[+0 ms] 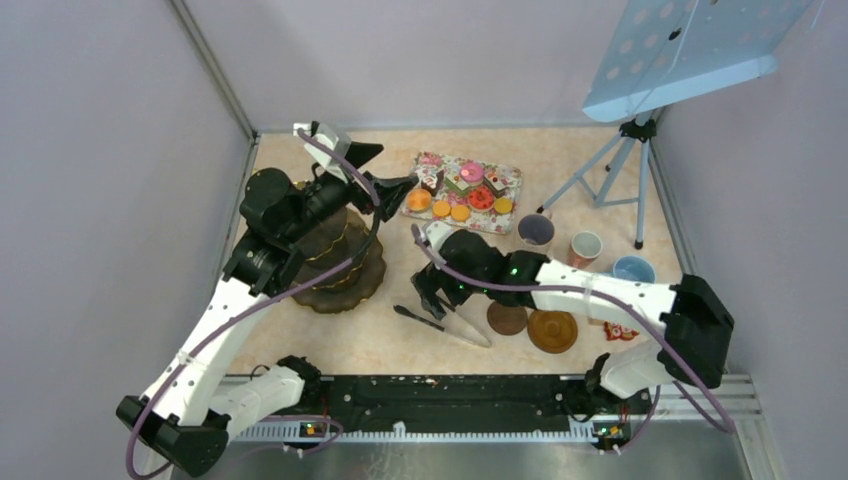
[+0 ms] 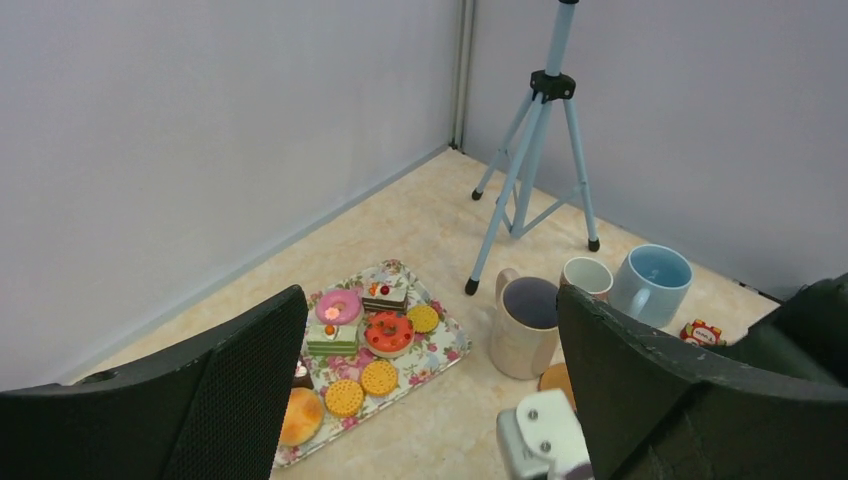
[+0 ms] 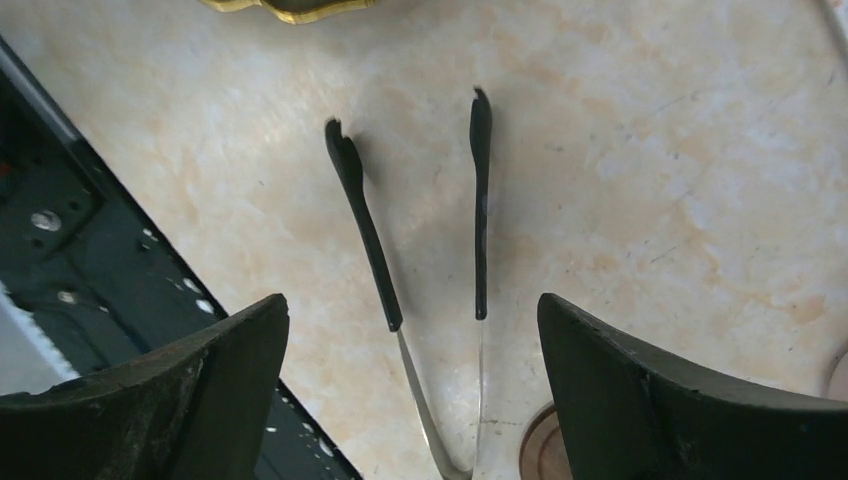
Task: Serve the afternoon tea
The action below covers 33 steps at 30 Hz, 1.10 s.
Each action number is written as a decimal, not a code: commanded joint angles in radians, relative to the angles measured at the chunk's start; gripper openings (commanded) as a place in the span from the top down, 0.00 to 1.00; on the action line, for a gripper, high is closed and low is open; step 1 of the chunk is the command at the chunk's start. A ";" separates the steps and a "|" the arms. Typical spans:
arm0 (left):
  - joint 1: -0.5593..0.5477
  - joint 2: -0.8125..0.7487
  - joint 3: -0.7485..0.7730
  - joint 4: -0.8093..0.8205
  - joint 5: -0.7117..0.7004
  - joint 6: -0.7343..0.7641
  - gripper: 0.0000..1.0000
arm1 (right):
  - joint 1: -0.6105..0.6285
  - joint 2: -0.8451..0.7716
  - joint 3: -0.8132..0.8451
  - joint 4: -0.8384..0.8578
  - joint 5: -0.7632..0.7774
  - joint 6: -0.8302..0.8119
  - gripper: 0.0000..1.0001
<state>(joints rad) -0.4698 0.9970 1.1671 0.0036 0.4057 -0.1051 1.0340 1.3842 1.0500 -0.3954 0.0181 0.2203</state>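
Observation:
Toy cakes, donuts and orange biscuits (image 1: 467,187) lie on the rose-patterned tray (image 1: 510,216) at the back middle. They also show in the left wrist view (image 2: 388,332). The lilac mug (image 1: 536,231), small white cup (image 1: 585,247) and light-blue mug (image 1: 634,269) stand right of the tray. My left gripper (image 1: 385,172) is open and empty, held above the table just left of the tray (image 2: 452,351). My right gripper (image 1: 435,298) is open and empty, hovering over the black tongs (image 3: 420,230), which lie on the table between its fingers (image 3: 600,380).
A brown tiered stand with gold rims (image 1: 345,265) sits under the left arm. Two round brown coasters (image 1: 507,318) (image 1: 552,331) lie by the right arm. A blue tripod (image 1: 610,170) stands back right. A small red item (image 1: 620,332) lies near the right arm's base.

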 commanded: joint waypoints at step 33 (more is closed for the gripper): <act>-0.026 -0.153 -0.099 0.127 -0.022 0.022 0.01 | 0.134 0.104 -0.653 1.043 0.291 -0.104 0.31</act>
<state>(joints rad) -0.4915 0.8597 1.0748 0.0673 0.3771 -0.0795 1.1519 1.4368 0.3489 0.5259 0.2356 0.1219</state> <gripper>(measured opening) 0.987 0.728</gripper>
